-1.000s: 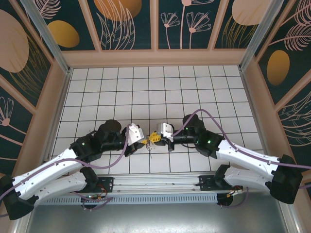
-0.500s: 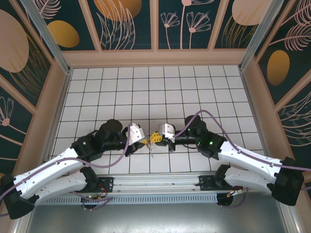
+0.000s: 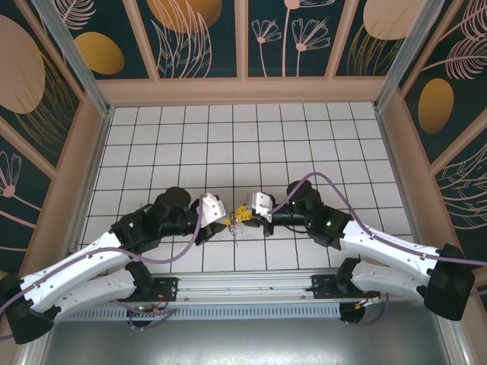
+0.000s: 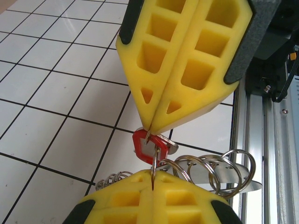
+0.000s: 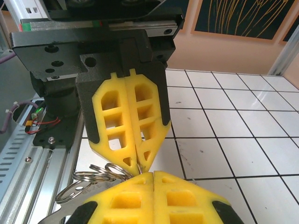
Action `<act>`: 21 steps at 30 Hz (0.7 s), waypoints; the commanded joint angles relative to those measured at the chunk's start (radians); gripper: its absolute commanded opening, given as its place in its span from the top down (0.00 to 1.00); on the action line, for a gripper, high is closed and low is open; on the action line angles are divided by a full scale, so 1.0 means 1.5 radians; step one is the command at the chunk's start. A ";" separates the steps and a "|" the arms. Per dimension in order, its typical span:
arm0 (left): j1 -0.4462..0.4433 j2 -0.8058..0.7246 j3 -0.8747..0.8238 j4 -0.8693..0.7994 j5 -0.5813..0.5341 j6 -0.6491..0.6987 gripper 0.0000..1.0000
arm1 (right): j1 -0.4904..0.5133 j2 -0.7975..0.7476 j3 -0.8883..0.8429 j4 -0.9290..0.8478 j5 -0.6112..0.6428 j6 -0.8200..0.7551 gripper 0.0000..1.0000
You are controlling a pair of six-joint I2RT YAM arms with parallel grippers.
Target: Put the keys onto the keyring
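Nearest, left claw [image 4: 153,175]: closed, tips pinched on a thin wire loop of the keyring that rises edge-on out of the seam between them.
Keyring [image 4: 219,170]: held above the table, wire loops bunched just beside the left claw on the side of the metal rail, with a flat silver oval hanging under them; seen again from the right wrist as a cluster [image 5: 100,175] dangling below the left claw's tips.
Key [image 4: 148,143]: red head sitting between the two claws, touching the tips of the right one; pinched loop apparently passing through or against the hole in the head, too small to say which. Blade hidden.
Right claw [image 4: 150,128]: closed, seemingly gripping the key by the top of its head.
Axis that matters: tips nose to nose along one line, left claw [image 3: 226,220] facing right claw [image 3: 245,215] just apart, the right one nearer the key; probably a slide of the head along that loop.
Farther off, tiled table [image 3: 304,137]: white squares, dark lines.
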 commanded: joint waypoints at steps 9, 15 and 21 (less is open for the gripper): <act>0.001 -0.006 0.025 0.002 0.005 0.002 1.00 | 0.006 -0.018 -0.016 0.023 -0.019 0.001 1.00; 0.002 -0.005 0.028 0.002 0.006 0.002 1.00 | 0.006 -0.023 -0.020 0.024 -0.027 0.003 1.00; 0.002 -0.007 0.028 0.002 0.006 0.000 1.00 | 0.005 -0.030 -0.021 0.030 -0.031 0.004 1.00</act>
